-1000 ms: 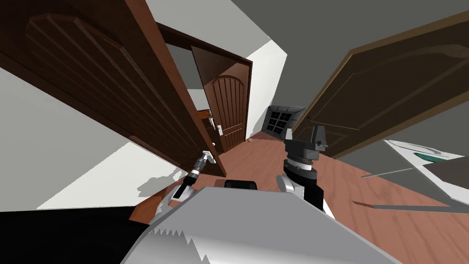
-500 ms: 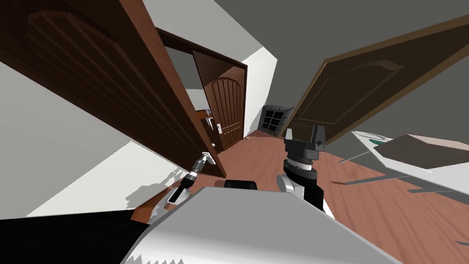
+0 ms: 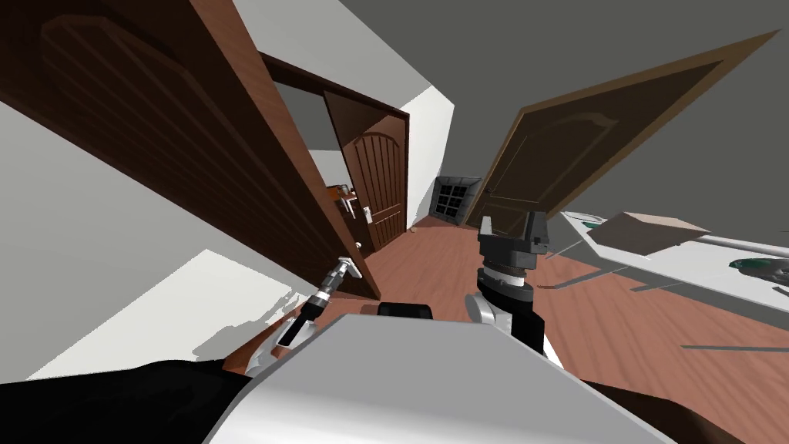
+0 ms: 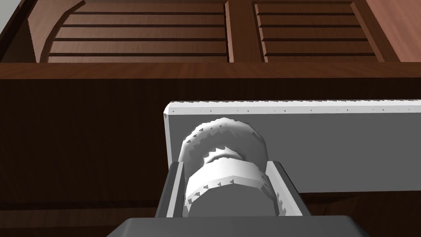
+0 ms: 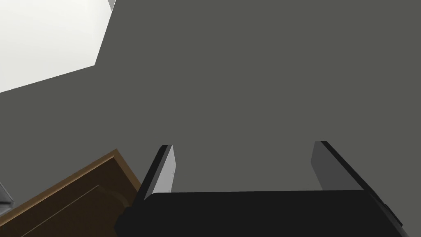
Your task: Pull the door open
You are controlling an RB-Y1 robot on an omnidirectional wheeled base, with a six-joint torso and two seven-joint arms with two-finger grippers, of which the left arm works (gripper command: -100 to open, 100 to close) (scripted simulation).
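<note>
Two arms in play, but only the left one is on anything. The left gripper (image 3: 350,268) sits low and just left of my middle, right at the free edge of the big dark brown door (image 3: 193,139) that runs along my left side over the white wall (image 3: 115,254).

From the left wrist camera it's clamped on the round pale grey door knob (image 4: 225,187). One finger (image 4: 174,189) presses each side of the knob, so the knob sits squarely between them, poking straight back at the gripper body. Behind the knob there's a rounded collar and then a flat grey plate (image 4: 337,152) mounted on the dark brown door face. Slatted brown panelling shows beyond that, though I can't tell if it's the same door.

The right gripper (image 3: 512,227) is held up in front of me, right of centre and well apart from the knob, with its fingers spread wide and nothing between them.

Farther down the reddish wood floor (image 3: 431,262) there's a second arched brown door (image 3: 381,185), plus an olive-brown door (image 3: 601,154) off to the right.
</note>
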